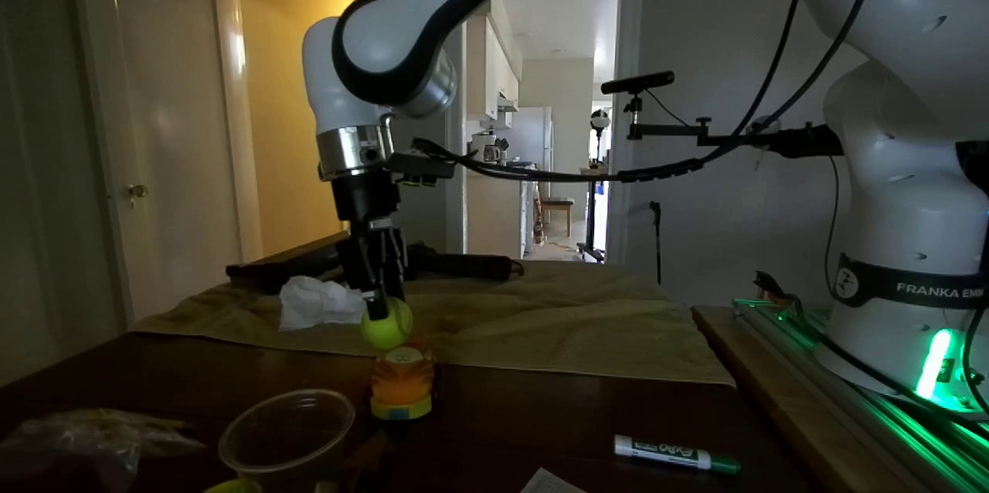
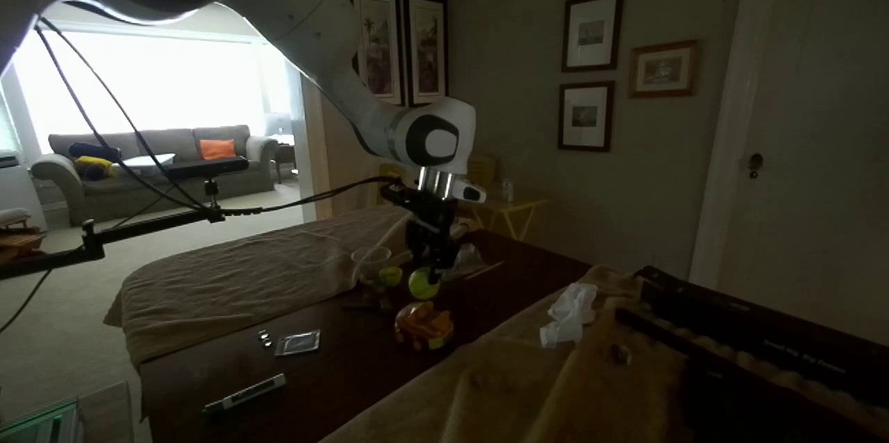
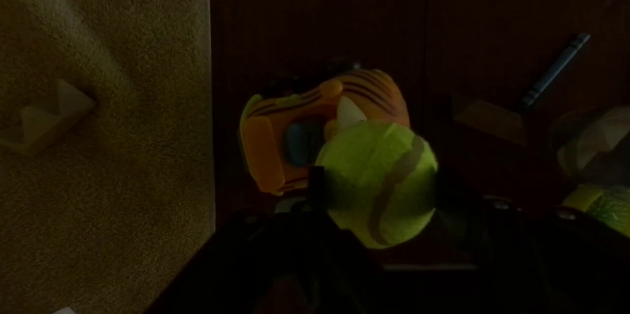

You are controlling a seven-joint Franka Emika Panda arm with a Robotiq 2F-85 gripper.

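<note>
Clasping a tennis ball [image 3: 379, 186] between its two fingers, the gripper [image 1: 388, 307] hangs over the dark table [image 1: 525, 419], the ball just above an orange toy car [image 1: 402, 382]; whether the two touch cannot be told. In the wrist view a narrow strip of wood separates the toy from the straight edge of a brown cloth [image 1: 579, 331]. In an exterior view, a crumpled white tissue [image 1: 318, 302] lies on that cloth, left of the ball and farther back. A clear tub [image 1: 287, 470] stands near and left of the toy, only a small gap between. Near right, across a wider stretch of wood, a marker [image 1: 676, 456] lies close to the table's edge.
</note>
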